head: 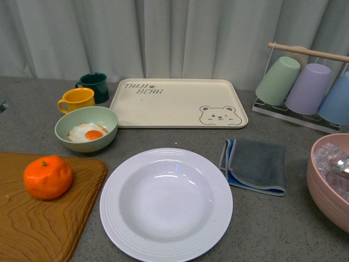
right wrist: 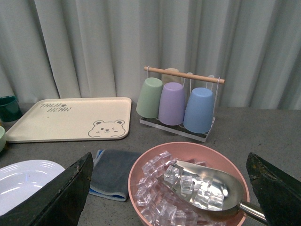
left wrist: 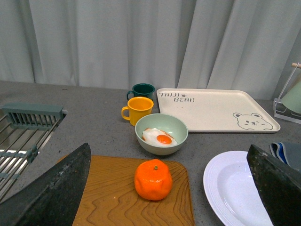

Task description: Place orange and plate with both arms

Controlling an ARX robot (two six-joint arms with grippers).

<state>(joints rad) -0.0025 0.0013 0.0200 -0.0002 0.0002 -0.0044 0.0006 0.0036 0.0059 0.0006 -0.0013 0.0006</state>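
Note:
The orange point(head: 48, 176) rests on a wooden cutting board point(head: 32, 229) at the front left. Beside it on the table lies the large white plate point(head: 166, 203) with its ridged rim. Neither arm shows in the front view. In the left wrist view my left gripper point(left wrist: 167, 188) stands open, its dark fingers point(left wrist: 51, 188) wide apart on either side of the orange point(left wrist: 153, 180), with the plate point(left wrist: 230, 188) to one side. My right gripper point(right wrist: 169, 193) is open above a pink bowl of ice point(right wrist: 188, 188); the plate's edge point(right wrist: 23, 181) shows beside it.
A cream bear tray point(head: 177, 102) lies at the back. A pale green bowl with a fried egg point(head: 86, 130), a yellow mug point(head: 77, 99) and a dark green mug point(head: 95, 84) stand back left. A folded grey cloth point(head: 256, 165), a cup rack point(head: 305, 84) and the pink bowl point(head: 330, 177) are at right. A dish rack point(left wrist: 23, 136) sits far left.

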